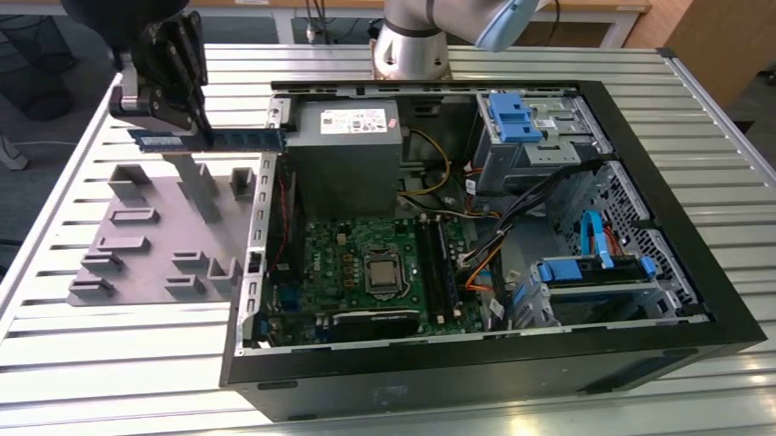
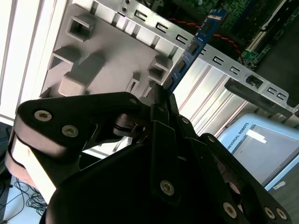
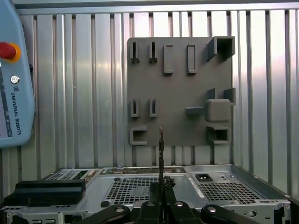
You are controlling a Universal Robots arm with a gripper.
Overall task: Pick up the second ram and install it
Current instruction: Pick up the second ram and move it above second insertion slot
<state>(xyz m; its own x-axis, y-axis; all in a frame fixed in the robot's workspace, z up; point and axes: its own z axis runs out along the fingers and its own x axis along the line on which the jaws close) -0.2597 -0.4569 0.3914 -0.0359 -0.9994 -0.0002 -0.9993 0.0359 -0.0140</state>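
The gripper [image 1: 182, 130] is clamped near the middle of the second ram [image 1: 231, 138], holding it over the grey fixture [image 1: 152, 243], at 10 o'clock from the motherboard [image 1: 345, 250]. This grip may let the stick pivot and strike the case wall [image 1: 258, 213].

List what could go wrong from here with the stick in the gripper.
1. The gripper holds the second ram near the middle, but a free end may tilt or slip.
2. That free end looks close to the case wall and could strike it.
3. Loose cables lie beside the motherboard and might snag.
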